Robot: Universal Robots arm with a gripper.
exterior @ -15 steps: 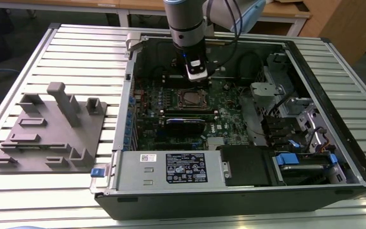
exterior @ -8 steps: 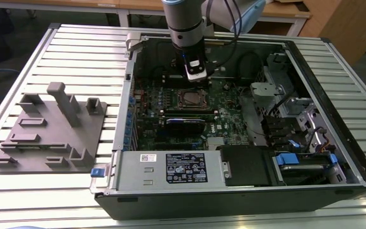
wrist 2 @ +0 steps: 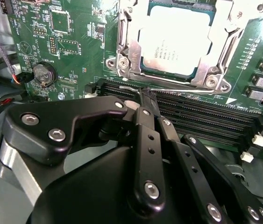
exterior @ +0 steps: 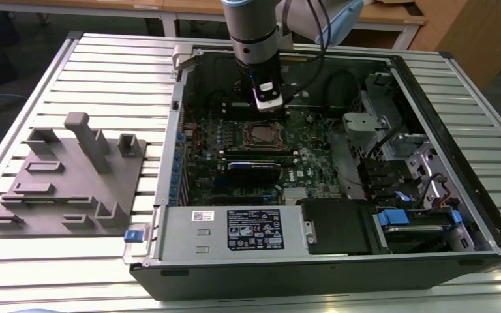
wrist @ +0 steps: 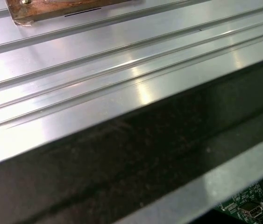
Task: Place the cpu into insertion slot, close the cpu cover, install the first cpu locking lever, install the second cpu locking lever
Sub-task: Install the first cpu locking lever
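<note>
**Fingers clenched at the wire lever beside the loaded socket**

In the second wrist view the black fingers (wrist 2: 145,105) are pressed together with no gap between them. Their tips meet the thin wire lever (wrist 2: 187,89) that runs along one edge of the socket (wrist 2: 214,77). I cannot tell whether the wire is pinched between the tips or only touched by them.

The lever lies between the socket and the long black memory slots (wrist 2: 206,112). The chip (wrist 2: 175,39) sits flat in the socket, its dull silver top showing through the window of the cover (wrist 2: 132,46). The cover lies down over the chip's edges. A round coin battery (wrist 2: 42,74) sits on the green board (wrist 2: 70,28), well apart from the socket.

In the exterior view the arm (exterior: 255,29) comes down from the top centre of the frame into the open computer case (exterior: 459,163), ending just above the socket near the middle of the frame. A grey labelled power box (exterior: 233,228) fills the case's lower left part. On the exterior view's left a grey moulded fixture (exterior: 68,176) rests on the ribbed metal table (exterior: 111,72), beside the case.
</note>
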